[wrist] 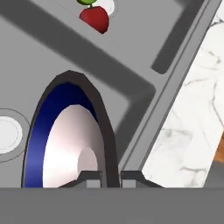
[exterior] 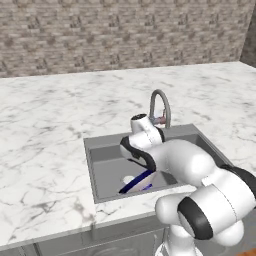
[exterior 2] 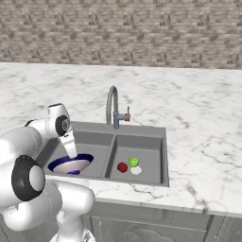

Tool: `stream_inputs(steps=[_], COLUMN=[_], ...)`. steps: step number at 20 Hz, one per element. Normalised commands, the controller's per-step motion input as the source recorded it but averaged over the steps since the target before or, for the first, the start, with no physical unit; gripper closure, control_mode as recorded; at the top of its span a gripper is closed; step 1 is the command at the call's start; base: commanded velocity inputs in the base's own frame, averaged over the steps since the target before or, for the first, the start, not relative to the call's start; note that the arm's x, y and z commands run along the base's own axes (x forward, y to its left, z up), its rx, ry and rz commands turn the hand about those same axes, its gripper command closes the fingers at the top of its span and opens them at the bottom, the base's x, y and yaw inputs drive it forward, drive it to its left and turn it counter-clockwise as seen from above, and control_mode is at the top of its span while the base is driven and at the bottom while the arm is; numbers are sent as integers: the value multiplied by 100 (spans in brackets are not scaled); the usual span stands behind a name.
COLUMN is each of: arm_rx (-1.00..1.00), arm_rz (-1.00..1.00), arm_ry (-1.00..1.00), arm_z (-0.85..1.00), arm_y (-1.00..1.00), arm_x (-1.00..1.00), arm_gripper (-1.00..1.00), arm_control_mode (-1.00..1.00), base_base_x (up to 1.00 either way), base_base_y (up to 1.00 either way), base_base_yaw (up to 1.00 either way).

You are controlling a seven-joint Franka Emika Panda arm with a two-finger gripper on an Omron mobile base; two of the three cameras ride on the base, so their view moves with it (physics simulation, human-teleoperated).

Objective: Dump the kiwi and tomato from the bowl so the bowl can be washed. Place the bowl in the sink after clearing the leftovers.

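Two basins make up the grey rectangular sink [exterior 2: 142, 130] set into the white marbled bench [exterior 2: 203, 118], and the task's things are now split between them. The shallow round bowl [exterior 2: 71, 164], dark blue on rim and foot and pale pinkish-white within, sits low in the left basin. Its rim passes between the two small dark fingertips of the tool [wrist: 110, 177], which grasps that rim. In the hand view the bowl stands tilted on edge, its wall rising straight away from the tool, with a pale round drain [wrist: 5, 133] beside it.

The small dark red ball of a tomato [exterior 2: 122, 167] and the small lime-green cut piece of kiwi [exterior 2: 133, 162] lie touching in the right basin, across the divider and well apart from the bowl. The tomato looks smooth and likely to roll.

By my judgement the dumping is done, and what remains is to settle the bowl flat and let go. The curved grey gooseneck faucet [exterior 2: 112, 106] stands behind the divider.
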Motion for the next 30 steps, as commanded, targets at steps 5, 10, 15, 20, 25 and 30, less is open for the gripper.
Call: stream_inputs(steps=[5, 10, 15, 20, 25, 30], arm_rx=[10, 0, 0, 0, 4, 0], arm_rz=[-9, -9, -10, 0, -1, 0], arm_ry=[-29, -38, -41, -22, -9, -4], arm_z=[-62, -41, 0, 2, 0, 9], arm_y=[7, 37, 27, -4, -5, 0], arm_x=[1, 8, -2, -27, -16, -4], arm_gripper=[100, 100, 100, 100, 100, 100], arm_control_mode=[-100, -100, -100, -100, -100, -100], base_base_x=[0, 0, 0, 0, 0, 0], base_base_y=[0, 0, 0, 0, 0, 0], base_base_yaw=[0, 0, 0, 0, 0, 0])
